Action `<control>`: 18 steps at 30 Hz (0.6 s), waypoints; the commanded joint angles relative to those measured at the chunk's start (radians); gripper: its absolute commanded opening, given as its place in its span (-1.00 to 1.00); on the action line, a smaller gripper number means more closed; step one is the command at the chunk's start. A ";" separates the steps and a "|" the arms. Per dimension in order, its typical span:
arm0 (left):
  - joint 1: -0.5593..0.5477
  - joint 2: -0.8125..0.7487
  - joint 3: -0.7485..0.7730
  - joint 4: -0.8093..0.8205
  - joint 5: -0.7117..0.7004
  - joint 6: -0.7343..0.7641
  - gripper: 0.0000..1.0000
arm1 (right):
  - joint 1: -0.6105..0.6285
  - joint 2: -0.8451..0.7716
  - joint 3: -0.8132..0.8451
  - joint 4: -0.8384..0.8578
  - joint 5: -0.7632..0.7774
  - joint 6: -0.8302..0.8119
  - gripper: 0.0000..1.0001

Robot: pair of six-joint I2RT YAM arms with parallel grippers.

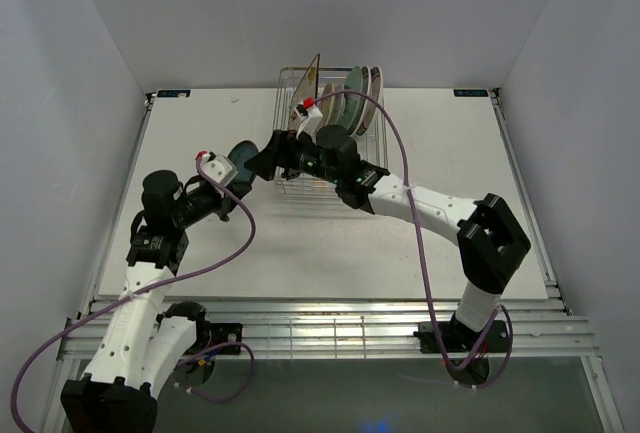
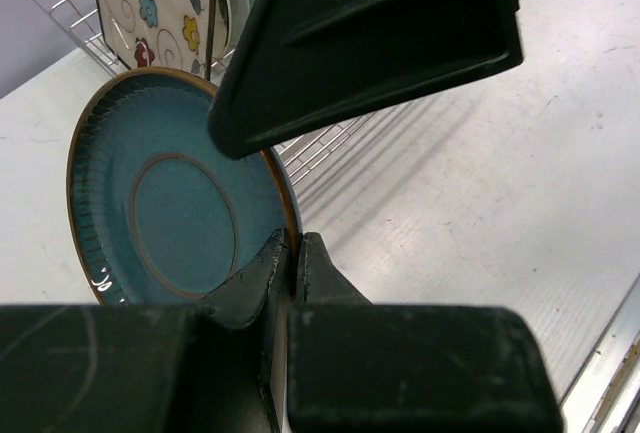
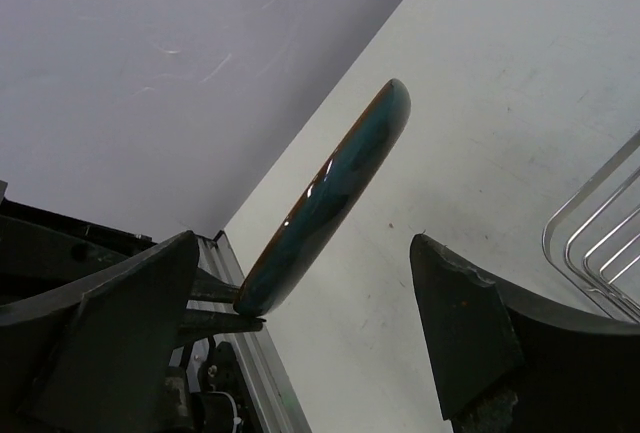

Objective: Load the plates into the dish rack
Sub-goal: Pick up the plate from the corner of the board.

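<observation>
My left gripper (image 2: 294,255) is shut on the lower rim of the small dark teal plate (image 2: 170,203) and holds it on edge above the table, just left of the dish rack (image 1: 300,188). In the top view the left gripper (image 1: 231,174) and plate (image 1: 240,156) are left of centre. My right gripper (image 1: 262,159) is open, its jaws standing either side of the plate without touching it. In the right wrist view the plate (image 3: 330,193) shows edge-on between the right gripper's (image 3: 300,323) spread fingers. The square floral plate (image 1: 312,81) and several other plates (image 1: 355,93) stand upright in the rack.
The floral plate (image 2: 150,3) and rack wires (image 2: 320,148) lie just behind the teal plate. A rack corner (image 3: 600,233) shows at the right. One finger (image 2: 370,43) of the right gripper fills the top of the left wrist view. White walls enclose the table.
</observation>
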 commanded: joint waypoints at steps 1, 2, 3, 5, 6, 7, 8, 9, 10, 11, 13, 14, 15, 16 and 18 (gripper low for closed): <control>-0.030 -0.010 -0.001 0.079 -0.063 0.050 -1.00 | 0.009 0.044 0.075 -0.017 -0.023 0.018 0.82; -0.035 -0.006 -0.002 0.080 -0.067 0.052 -1.00 | 0.014 0.049 0.089 -0.022 -0.020 0.019 0.78; -0.042 -0.006 -0.002 0.085 -0.074 0.055 -1.00 | 0.015 0.057 0.092 -0.025 -0.015 0.022 0.77; -0.052 -0.008 -0.005 0.091 -0.096 0.060 -1.00 | 0.018 0.060 0.095 -0.031 0.002 0.028 0.75; -0.061 -0.009 -0.007 0.094 -0.105 0.064 -1.00 | 0.020 0.060 0.095 -0.031 0.006 0.028 0.72; -0.065 -0.008 -0.008 0.102 -0.113 0.076 -1.00 | 0.020 0.060 0.095 -0.030 0.008 0.030 0.69; -0.070 -0.009 -0.010 0.103 -0.129 0.079 -1.00 | 0.020 0.060 0.096 -0.030 0.011 0.030 0.61; -0.081 -0.006 -0.008 0.103 -0.136 0.086 -1.00 | 0.020 0.060 0.101 -0.030 0.011 0.031 0.51; -0.084 -0.003 -0.005 0.103 -0.142 0.090 -1.00 | 0.020 0.063 0.104 -0.030 0.009 0.030 0.41; -0.087 -0.002 -0.005 0.103 -0.148 0.095 -1.00 | 0.021 0.065 0.107 -0.034 0.008 0.030 0.27; -0.099 0.003 -0.005 0.103 -0.156 0.098 -1.00 | 0.021 0.066 0.113 -0.036 0.006 0.028 0.15; -0.102 0.006 -0.007 0.103 -0.156 0.099 -1.00 | 0.021 0.065 0.115 -0.036 0.005 0.028 0.06; -0.111 0.009 -0.007 0.105 -0.160 0.101 -1.00 | 0.023 0.065 0.113 -0.034 0.003 0.028 0.05; -0.116 0.013 -0.010 0.103 -0.165 0.101 -1.00 | 0.024 0.066 0.115 -0.036 0.003 0.028 0.04; -0.130 0.017 -0.011 0.105 -0.182 0.109 -1.00 | 0.026 0.065 0.116 -0.037 0.003 0.027 -0.10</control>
